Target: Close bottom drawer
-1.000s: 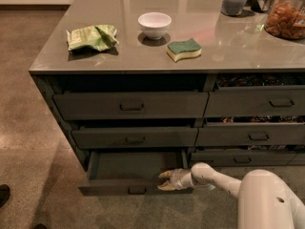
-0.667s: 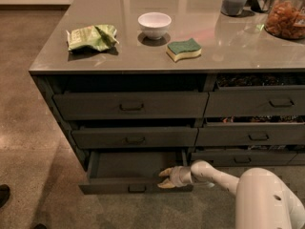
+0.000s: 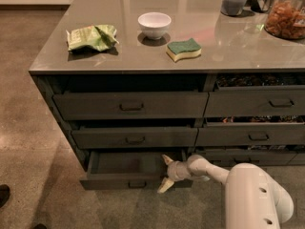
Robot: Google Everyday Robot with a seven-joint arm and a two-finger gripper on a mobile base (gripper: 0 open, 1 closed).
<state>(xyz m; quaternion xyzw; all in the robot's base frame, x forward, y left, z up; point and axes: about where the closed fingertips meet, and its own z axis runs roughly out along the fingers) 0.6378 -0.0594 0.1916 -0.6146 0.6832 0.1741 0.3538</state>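
Observation:
The bottom drawer (image 3: 125, 181) is the lowest of the left stack. It stands pulled out, showing its bare grey inside (image 3: 128, 162) and a small dark pull on its low front. My gripper (image 3: 165, 173) is at the right end of the drawer front, reaching in from the right on its white arm (image 3: 209, 168). The fingers are spread open, one finger (image 3: 167, 159) above the front's top edge and the other near the floor in front of it. They hold nothing.
Two taller grey drawers (image 3: 131, 106) sit above, slightly ajar. The right stack (image 3: 257, 103) has clutter showing in its gaps. The counter holds a green bag (image 3: 91, 37), a white bowl (image 3: 154, 24), a sponge (image 3: 183, 49) and jars (image 3: 286, 13). A shoe (image 3: 4, 194) is at the left edge.
The gripper has shifted slightly left along the drawer front, and its fingers now stand wider apart, one high and one low. The drawer looks slightly less far out than before.

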